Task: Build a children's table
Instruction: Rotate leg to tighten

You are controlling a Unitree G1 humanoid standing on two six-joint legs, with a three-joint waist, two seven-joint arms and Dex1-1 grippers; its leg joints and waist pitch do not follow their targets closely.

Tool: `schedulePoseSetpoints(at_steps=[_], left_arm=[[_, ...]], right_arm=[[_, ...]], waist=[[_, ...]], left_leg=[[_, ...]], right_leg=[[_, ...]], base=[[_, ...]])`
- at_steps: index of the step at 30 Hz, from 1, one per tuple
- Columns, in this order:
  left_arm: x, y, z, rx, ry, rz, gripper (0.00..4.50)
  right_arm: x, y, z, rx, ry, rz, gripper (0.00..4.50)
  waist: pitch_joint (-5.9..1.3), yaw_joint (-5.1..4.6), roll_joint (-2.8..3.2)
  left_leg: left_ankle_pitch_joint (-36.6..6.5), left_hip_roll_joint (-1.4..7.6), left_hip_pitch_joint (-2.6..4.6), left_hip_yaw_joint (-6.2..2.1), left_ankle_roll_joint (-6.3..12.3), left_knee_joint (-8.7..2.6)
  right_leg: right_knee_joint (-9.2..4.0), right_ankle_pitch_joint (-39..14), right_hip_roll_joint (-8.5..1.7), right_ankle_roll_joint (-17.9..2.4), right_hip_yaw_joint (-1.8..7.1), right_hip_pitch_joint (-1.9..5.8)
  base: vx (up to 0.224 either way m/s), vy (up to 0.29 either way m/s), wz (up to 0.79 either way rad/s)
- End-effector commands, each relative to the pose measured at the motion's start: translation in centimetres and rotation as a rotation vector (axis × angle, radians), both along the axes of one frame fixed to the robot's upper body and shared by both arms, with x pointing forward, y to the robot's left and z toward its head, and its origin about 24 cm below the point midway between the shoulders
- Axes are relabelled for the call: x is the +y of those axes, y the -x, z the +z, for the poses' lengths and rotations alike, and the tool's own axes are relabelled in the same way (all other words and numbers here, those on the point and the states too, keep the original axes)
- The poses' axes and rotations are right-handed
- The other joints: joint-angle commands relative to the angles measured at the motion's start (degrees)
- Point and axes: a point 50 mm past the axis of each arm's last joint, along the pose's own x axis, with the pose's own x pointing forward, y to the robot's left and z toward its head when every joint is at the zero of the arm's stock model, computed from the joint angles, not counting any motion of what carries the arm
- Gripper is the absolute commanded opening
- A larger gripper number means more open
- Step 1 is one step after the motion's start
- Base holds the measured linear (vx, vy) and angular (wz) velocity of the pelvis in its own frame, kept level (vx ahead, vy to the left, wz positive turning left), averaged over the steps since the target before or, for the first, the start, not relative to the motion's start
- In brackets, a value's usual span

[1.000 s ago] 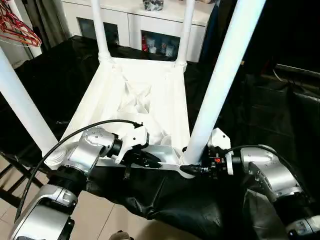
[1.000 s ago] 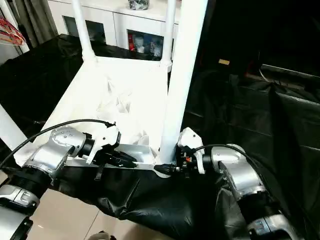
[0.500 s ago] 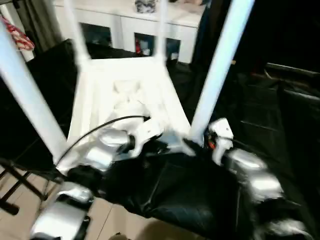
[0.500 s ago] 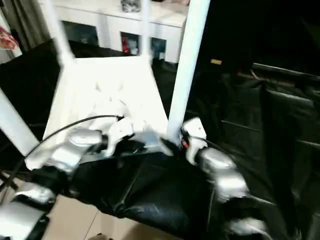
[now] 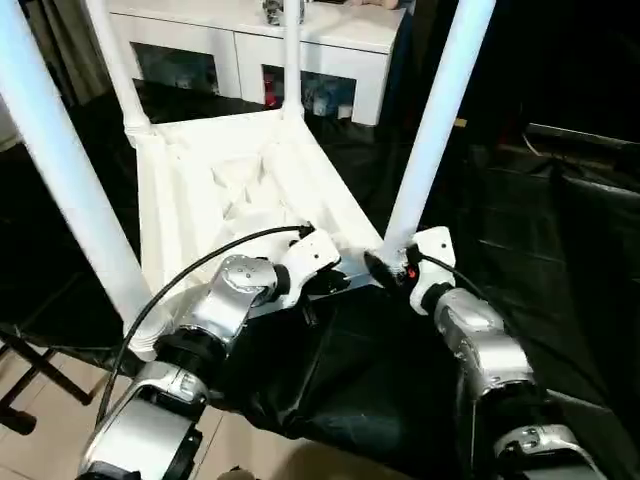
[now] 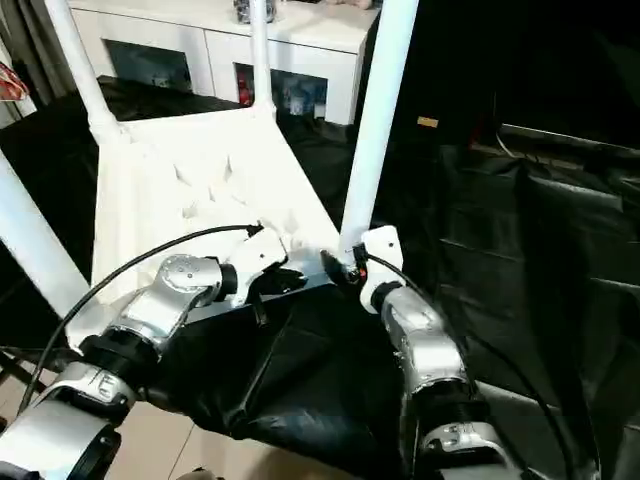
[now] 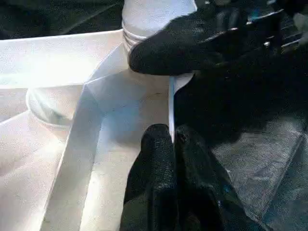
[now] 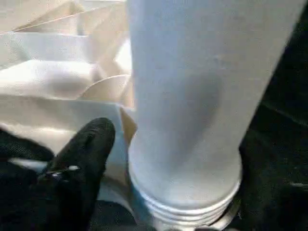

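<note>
Both grippers now farther forward, table swung round | L gripper [image 7: 171,144] pinching table [image 5: 190,190] rim | R gripper [image 5: 378,268] at near leg [image 5: 430,130] base, grip can't tell | table upside-down on black sheet [image 5: 370,370]

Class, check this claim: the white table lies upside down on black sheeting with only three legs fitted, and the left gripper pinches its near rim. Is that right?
Not quite: four legs are fitted, not three. The left eye view shows the table upside down on the black sheeting with all four standing. The left gripper does pinch its near rim.
</note>
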Motion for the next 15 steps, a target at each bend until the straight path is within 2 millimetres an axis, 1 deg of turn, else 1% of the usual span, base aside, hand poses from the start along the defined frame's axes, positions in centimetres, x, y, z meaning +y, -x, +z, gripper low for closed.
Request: schedulePoseSetpoints(at_steps=[1,2,4,5,6,7,8,9,10,13,14,15], left_arm=[[-1.8,1.0,0.6,0.002,0.087,-0.133,0.0],[-1.7,1.0,0.6,0.005,0.086,-0.142,0.0],[-0.5,1.4,0.8,0.017,0.082,-0.209,0.0],[-0.2,1.5,0.9,0.02,0.081,-0.223,0.0],[0.3,1.6,1.0,0.031,0.08,-0.248,0.0],[0.6,1.6,1.1,0.037,0.08,-0.265,0.0],[0.9,1.7,1.3,0.039,0.081,-0.278,0.0],[1.2,1.7,1.4,0.046,0.08,-0.288,0.0],[1.4,1.7,1.5,0.051,0.08,-0.293,0.0],[1.9,1.8,1.7,0.06,0.075,-0.316,0.0],[2.1,1.8,1.8,0.064,0.071,-0.328,0.0],[2.4,1.9,1.9,0.074,0.068,-0.344,0.0]], right_arm=[[2.7,0.7,0.5,-0.011,-0.019,0.216,4.03],[2.5,0.8,0.5,-0.014,-0.016,0.234,4.03],[1.4,1.4,0.9,-0.015,0.01,0.374,4.03],[1.1,1.6,1.0,-0.014,0.019,0.412,4.03],[0.6,2.0,1.1,-0.007,0.032,0.483,4.03],[0.3,2.3,1.2,0.002,0.04,0.53,4.03],[0.1,2.5,1.3,0.012,0.042,0.562,4.03],[-0.2,2.8,1.4,0.025,0.044,0.609,4.03],[-0.4,3.0,1.5,0.033,0.045,0.637,4.03],[-0.8,3.4,1.6,0.052,0.057,0.702,4.03],[-1.0,3.6,1.7,0.056,0.062,0.728,4.03],[-1.1,3.8,1.8,0.063,0.061,0.754,3.77]], waist=[[-3.43,0.29,-0.28],[-3.4,0.3,-0.3],[-3.45,0.59,-0.31],[-3.35,0.83,-0.25],[-3.35,0.98,-0.27],[-3.31,1.05,-0.23],[-3.28,1.17,-0.21],[-3.23,1.4,-0.3],[-3.23,1.56,-0.26],[-3.24,2.11,-0.43],[-3.24,2.11,-0.43],[-3.25,2.29,-0.5]], left_leg=[[-10.6,1.41,0.3,-0.26,2.72,-3.15],[-10.6,1.41,0.32,-0.24,2.96,-3.14],[-10.3,1.39,0.33,-0.18,3.7,-2.98],[-10.7,1.65,0.48,-0.14,4.08,-3.02],[-10.8,1.58,0.42,-0.1,4.07,-3.02],[-10.9,1.6,0.34,-0.07,4.11,-3.01],[-11.1,1.7,0.42,-0.09,4.05,-3.07],[-11.6,1.77,0.42,-0.04,3.88,-3.05],[-11.8,1.8,0.49,-0.08,3.78,-3.07],[-11.5,1.79,0.42,-0.04,3.75,-2.97],[-11.5,1.79,0.42,-0.04,3.75,-2.97],[-11.4,1.76,0.42,-0.04,3.6,-2.97]], right_leg=[[-4.15,-7.0,-4.66,-10.4,2.8,3.17],[-4.15,-6.6,-4.66,-10.7,2.77,3.18],[-4.01,-5.9,-4.65,-11.4,2.7,3.35],[-4.08,-5.8,-4.6,-11.3,2.75,3.13],[-4.03,-6.1,-4.46,-11.3,2.62,3.29],[-4.0,-6.3,-4.46,-11.3,2.61,3.23],[-4.06,-6.7,-4.45,-11.2,2.58,3.17],[-4.07,-7.8,-4.53,-11.2,2.6,3.09],[-4.1,-8.3,-4.62,-11.2,2.58,3.06],[-4.12,-9.3,-4.7,-11.0,2.61,3.01],[-4.12,-9.3,-4.7,-11.0,2.61,3.01],[-4.11,-9.8,-4.7,-10.7,2.63,3.01]], base=[[0.0,0.0,0.0],[0.0,0.0,0.0],[0.0,0.0,0.0],[0.0,0.0,0.0],[0.0,0.0,0.0],[0.0,0.0,0.0],[0.0,0.0,0.0],[0.0,0.0,0.0],[0.0,0.0,0.0],[0.0,0.0,0.0],[0.0,0.0,0.0],[0.0,0.0,0.0]])
